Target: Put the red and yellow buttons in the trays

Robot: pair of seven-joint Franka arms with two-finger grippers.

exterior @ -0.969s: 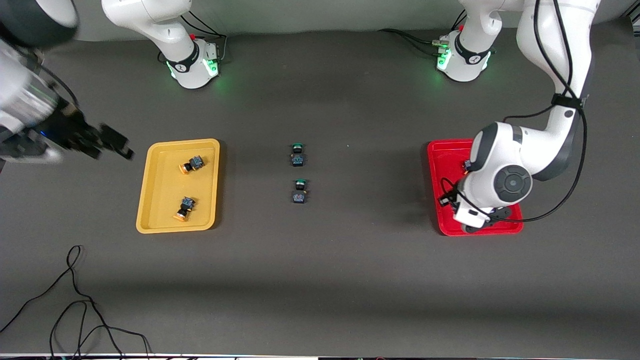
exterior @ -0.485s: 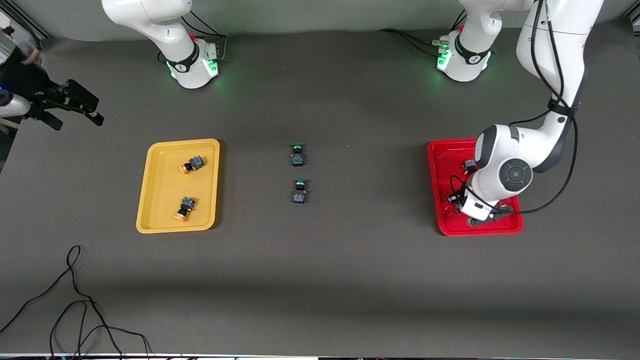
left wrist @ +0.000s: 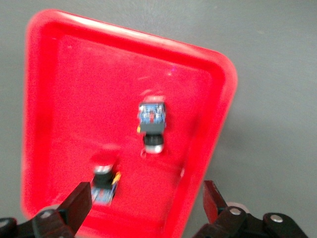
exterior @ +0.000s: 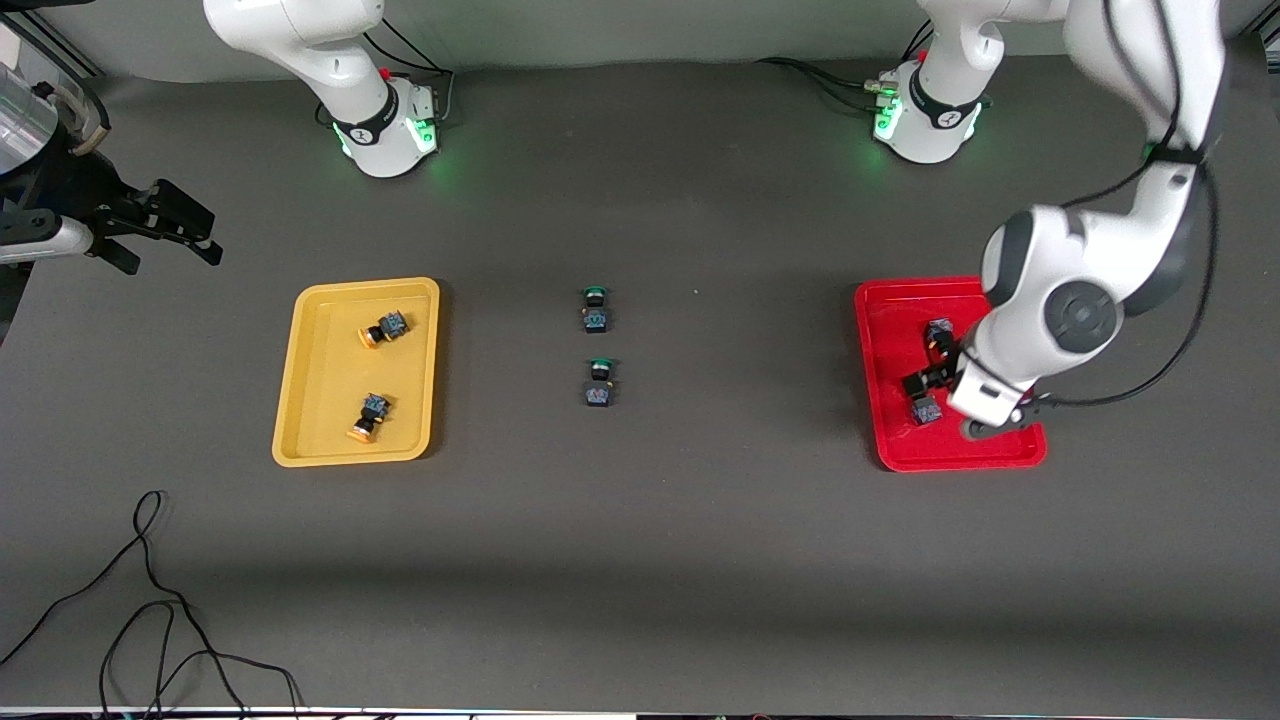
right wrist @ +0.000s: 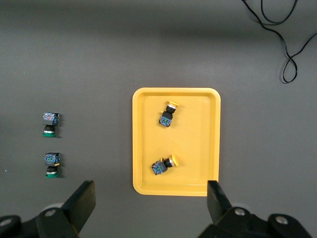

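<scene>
- My left gripper (exterior: 925, 385) hangs above the red tray (exterior: 880, 420), its fingers (left wrist: 79, 202) spread wide apart with nothing between them.
- Directly under my left gripper, in the red tray (left wrist: 208, 94), lie both red buttons. One red-capped button (left wrist: 152, 121) lies on its side near the tray's middle, and the second red-capped button (left wrist: 103, 181) lies close to my finger, near the tray's rim.
- In the front view the first of those buttons (exterior: 938, 333) sits nearer to the camera than the second (exterior: 925, 410), and my left gripper is over the gap between them.
- My right gripper (exterior: 165, 225) is held up high at the right arm's end of the table, off to the side of the yellow tray (exterior: 290, 400). Its fingers (right wrist: 81, 201) are also wide apart and empty.
- Well below my right gripper, the yellow tray (right wrist: 141, 144) holds both yellow buttons: one yellow-capped button (right wrist: 168, 114) and the other yellow-capped button (right wrist: 163, 165), apart from each other, each tipped on its side.
- Two green-capped buttons (exterior: 596, 310) (exterior: 598, 384) stand on the dark table (exterior: 700, 550) between the trays, outside both.
- A loose black cable (exterior: 150, 600) lies on the table toward the right arm's end, nearer the front camera than the yellow tray.
</scene>
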